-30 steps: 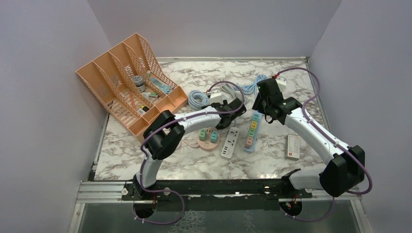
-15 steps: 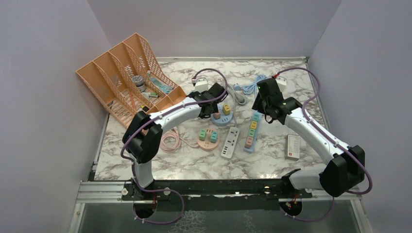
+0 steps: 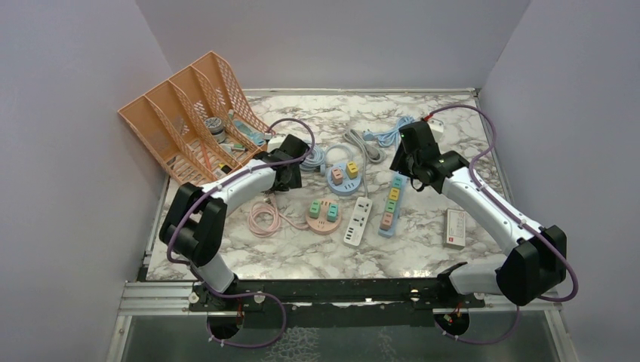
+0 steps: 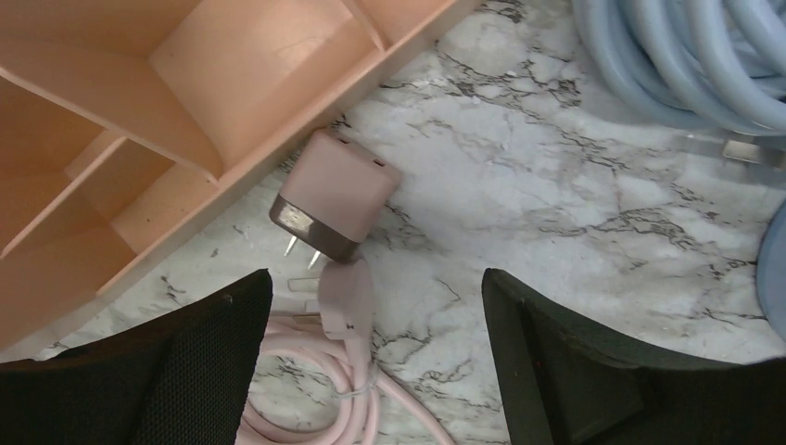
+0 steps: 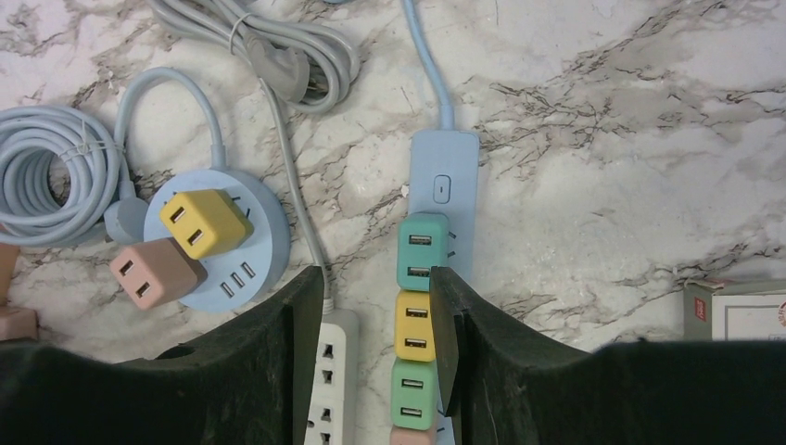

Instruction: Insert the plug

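Note:
A pink plug adapter lies on the marble with its two prongs bare, against the front edge of the orange rack. The pink cable's plug lies just below it, its coil to the left of the pink round socket. My left gripper is open and empty above this plug; it also shows in the top view. My right gripper is open and empty, hovering over the long blue power strip with several coloured adapters, and it shows in the top view.
A blue round socket holds a yellow and a pink adapter. A white power strip lies beside the blue strip. Coiled blue cable and grey cable lie behind. A white box sits at right.
My left arm has swung left, from the blue round socket to the rack's front corner. The right arm has not moved.

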### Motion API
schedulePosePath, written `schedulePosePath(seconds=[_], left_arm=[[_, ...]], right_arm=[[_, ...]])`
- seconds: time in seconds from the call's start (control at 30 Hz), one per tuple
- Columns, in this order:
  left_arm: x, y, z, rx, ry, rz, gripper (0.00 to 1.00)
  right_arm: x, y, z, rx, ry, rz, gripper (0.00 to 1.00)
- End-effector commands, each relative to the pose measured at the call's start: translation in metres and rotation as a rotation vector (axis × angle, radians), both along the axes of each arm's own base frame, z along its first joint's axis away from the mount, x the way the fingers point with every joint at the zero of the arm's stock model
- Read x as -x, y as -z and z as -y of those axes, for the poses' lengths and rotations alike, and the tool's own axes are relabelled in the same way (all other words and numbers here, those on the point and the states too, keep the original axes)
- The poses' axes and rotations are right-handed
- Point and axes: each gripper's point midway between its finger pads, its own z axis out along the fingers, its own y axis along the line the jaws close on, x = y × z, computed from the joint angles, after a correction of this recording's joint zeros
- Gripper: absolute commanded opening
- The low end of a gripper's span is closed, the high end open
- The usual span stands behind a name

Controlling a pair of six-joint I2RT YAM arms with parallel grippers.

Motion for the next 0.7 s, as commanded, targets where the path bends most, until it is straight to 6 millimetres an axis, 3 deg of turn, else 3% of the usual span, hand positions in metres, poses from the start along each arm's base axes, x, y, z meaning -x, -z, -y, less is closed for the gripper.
schedulePosePath(seconds=[0.0, 0.27, 0.43, 0.67], left_arm=[[-0.009, -0.001, -0.005, 0.072, 0.021, 0.008, 0.87], [-0.016, 0.023, -0.009, 0.135, 0.031, -0.04, 0.87], [-0.021, 0.043, -0.025, 0.101, -0.015, -0.083, 0.87], [-0.027, 0.048, -0.031, 0.075, 0.004, -0.098, 0.85]], right_arm=[[-0.009, -0.01, -0.011, -0.036, -0.022, 0.034, 0.45], [-0.009, -0.008, -0.013, -0.044, -0.034, 0.032, 0.45], [-0.009, -0.008, -0.015, -0.048, -0.043, 0.033, 0.45], [-0.011, -0.009, -0.017, -0.048, -0.05, 0.029, 0.45]])
